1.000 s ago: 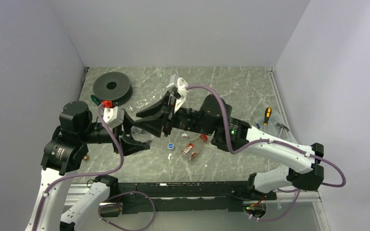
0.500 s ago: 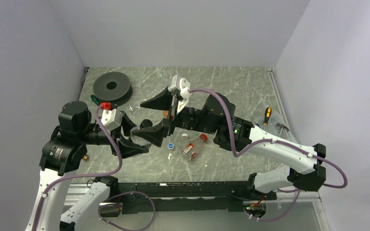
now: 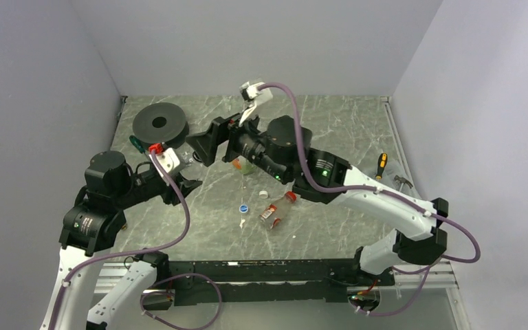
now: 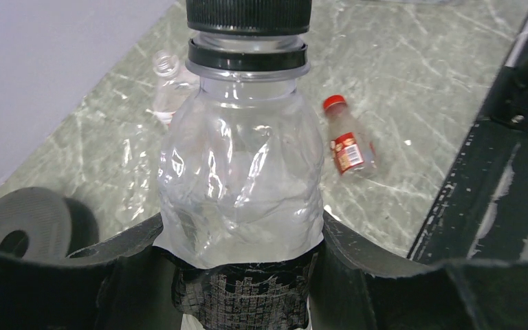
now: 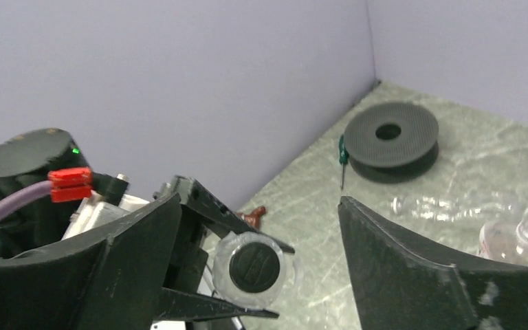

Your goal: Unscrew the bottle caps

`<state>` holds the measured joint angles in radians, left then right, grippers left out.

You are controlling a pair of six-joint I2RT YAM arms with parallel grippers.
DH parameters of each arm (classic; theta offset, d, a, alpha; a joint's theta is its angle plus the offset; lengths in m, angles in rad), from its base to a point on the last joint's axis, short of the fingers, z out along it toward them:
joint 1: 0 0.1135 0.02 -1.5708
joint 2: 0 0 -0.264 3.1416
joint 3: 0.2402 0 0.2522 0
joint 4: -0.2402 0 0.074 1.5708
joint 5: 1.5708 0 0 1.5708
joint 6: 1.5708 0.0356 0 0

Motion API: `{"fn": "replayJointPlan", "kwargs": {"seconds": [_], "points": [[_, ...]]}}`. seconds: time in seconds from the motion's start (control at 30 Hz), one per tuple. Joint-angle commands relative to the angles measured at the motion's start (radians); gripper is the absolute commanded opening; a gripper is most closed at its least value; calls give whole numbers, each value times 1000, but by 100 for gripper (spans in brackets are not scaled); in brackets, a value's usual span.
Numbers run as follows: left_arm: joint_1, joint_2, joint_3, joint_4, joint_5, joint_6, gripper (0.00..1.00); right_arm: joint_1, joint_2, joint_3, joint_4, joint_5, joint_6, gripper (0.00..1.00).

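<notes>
Leftward, near the left edge of the surface (image 3: 344, 124), the left claw (image 4: 242, 275) clamps a clear bottle (image 4: 240, 179). The right claw (image 5: 260, 206) gapes wide, empty, facing its black cap (image 4: 247, 14). The far-right corner lies open.

Plain lilac walls (image 3: 261, 41); green marbled tabletop (image 3: 357, 124); even light.

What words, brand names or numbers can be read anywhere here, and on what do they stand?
No text can be read in any view.
Dark label low on the held bottle: a grid of small marks, too blurred to read.
Red label on the small red-capped bottle lying on its side: print too small to read.
</notes>
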<state>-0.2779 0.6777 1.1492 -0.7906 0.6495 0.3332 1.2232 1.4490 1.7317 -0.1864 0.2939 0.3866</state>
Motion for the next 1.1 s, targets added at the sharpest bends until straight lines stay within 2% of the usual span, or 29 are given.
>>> {"fn": "replayJointPlan", "kwargs": {"seconds": [0.0,0.1,0.3,0.43,0.67,0.8,0.9,1.07], "points": [[3,-6,-2,56,-120,33,23,-1,44,63,-90,36,55,80],[3,-9,-6,66,-140,28,22,-1,64,76,-100,27,66,69],[3,-7,-5,68,-137,20,22,-2,79,69,-88,16,82,60],[3,-7,-2,64,-129,18,22,-4,76,54,-61,2,92,49],[3,-11,2,48,-74,18,21,-16,24,-17,29,-77,62,20],[3,-16,23,25,90,-16,22,-38,-43,-96,146,-290,-44,16],[3,-18,45,0,287,-47,22,-48,-99,-148,213,-490,-133,16],[3,24,104,-97,610,-86,25,-48,-180,-199,239,-675,-223,15]]}}
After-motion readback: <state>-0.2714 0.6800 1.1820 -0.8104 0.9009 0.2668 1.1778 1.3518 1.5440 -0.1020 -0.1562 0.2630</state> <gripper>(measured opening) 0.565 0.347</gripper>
